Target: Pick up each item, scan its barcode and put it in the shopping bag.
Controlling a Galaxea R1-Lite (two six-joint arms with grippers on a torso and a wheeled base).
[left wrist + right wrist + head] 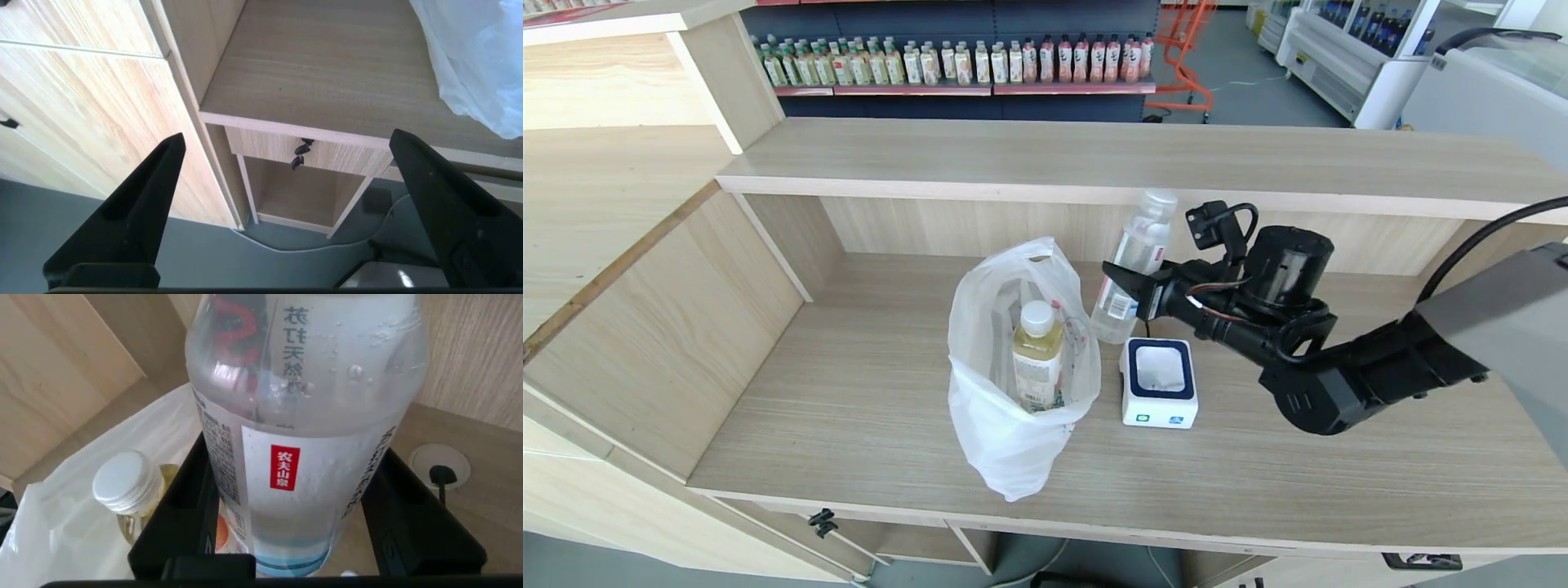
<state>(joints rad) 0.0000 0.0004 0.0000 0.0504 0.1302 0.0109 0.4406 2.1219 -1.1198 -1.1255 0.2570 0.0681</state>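
Presently, from the head view: noted right pincer (1125,287) clenched on clear water bottle (1141,237), upright, just behind scanner (1159,384) and just beside shopping bag (1005,445) on table (849,392). Noted tea bottle (1037,351) standing inside bag. From the left wrist: found left pincer (286,220) released, holding nothing, off the table's front edge. From the right wrist: confirmed grip across the water bottle's labelled lower body. Judged step: carrying the water bottle to the shopping bag, to put it in. Advise moving the bottle over the bag's opening, lowering it in beside the tea bottle and releasing.
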